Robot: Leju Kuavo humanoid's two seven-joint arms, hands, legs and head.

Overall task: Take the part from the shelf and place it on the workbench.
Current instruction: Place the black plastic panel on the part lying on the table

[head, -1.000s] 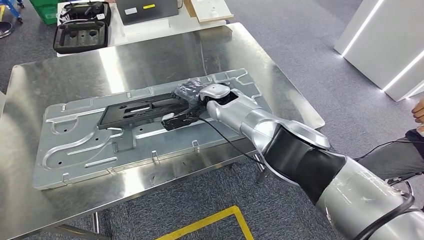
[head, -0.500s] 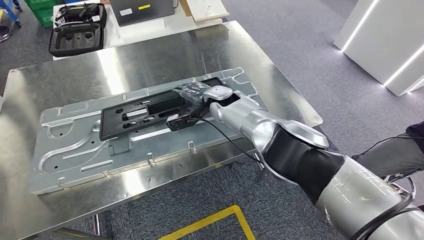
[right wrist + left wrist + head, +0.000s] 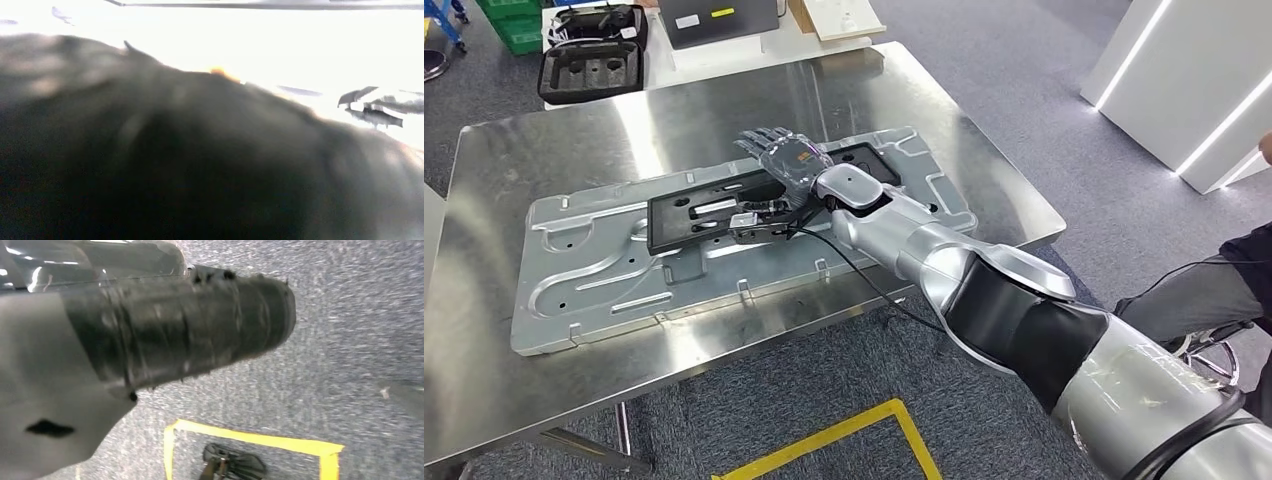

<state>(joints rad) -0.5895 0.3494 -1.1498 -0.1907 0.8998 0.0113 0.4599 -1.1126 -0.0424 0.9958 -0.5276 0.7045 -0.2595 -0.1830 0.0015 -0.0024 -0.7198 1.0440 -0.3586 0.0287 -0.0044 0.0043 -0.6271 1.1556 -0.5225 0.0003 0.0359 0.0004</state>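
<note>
A long black frame-like part [image 3: 709, 207] lies flat on a stamped silver metal panel [image 3: 594, 290], which rests on the steel workbench [image 3: 544, 150]. My right hand [image 3: 782, 160] hovers just over the middle of the part, its fingers spread and nothing held in them. The right arm reaches in from the lower right. In the right wrist view the hand [image 3: 200, 160] is a dark blur against glare. The left wrist view shows my left hand [image 3: 55, 390] as a grey and dark blur above carpet, and how its fingers lie is unclear.
Black foam cases [image 3: 589, 62] and a grey box [image 3: 719, 18] stand on a table behind the workbench, with a green crate to the left of that table. A person's leg [image 3: 1194, 300] is at the right edge. Yellow floor tape [image 3: 844, 440] marks the carpet in front.
My right hand has let go of the part; its fingers have spread and lifted. The part now lies flat on the panel. The camera has shifted slightly.
</note>
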